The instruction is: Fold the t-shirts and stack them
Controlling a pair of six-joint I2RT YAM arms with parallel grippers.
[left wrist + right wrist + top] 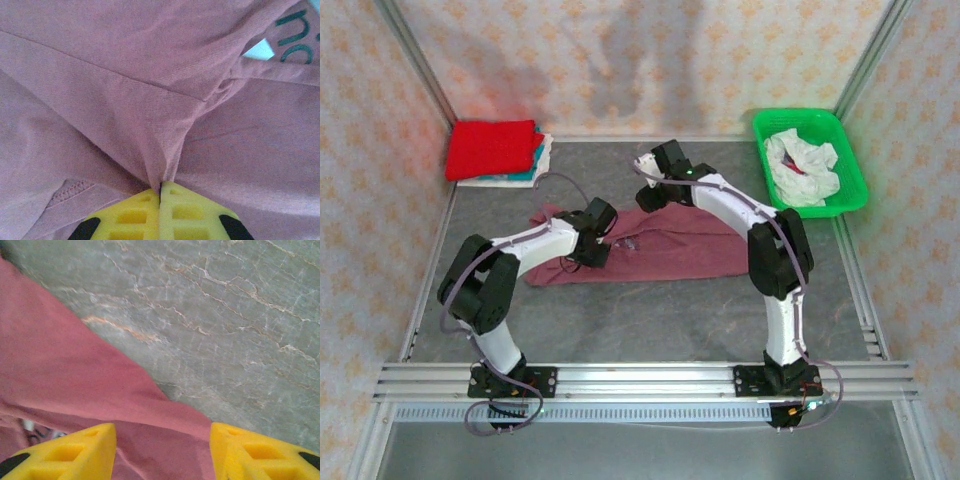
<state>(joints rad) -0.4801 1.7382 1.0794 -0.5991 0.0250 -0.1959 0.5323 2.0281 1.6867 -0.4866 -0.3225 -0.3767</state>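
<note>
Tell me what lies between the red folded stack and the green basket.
Top view: mostly bare table, with the right arm reaching across it.

The right gripper has its yellow jaws standing apart, with a wide gap between them and nothing clamped. Under that gap lies the maroon t-shirt, its cloth creased. The shirt's straight edge runs diagonally across the grey, veined table, which is bare beyond it. Beside one jaw, a small pale patch with dark marks peeks from a fold, too small to read.
</note>
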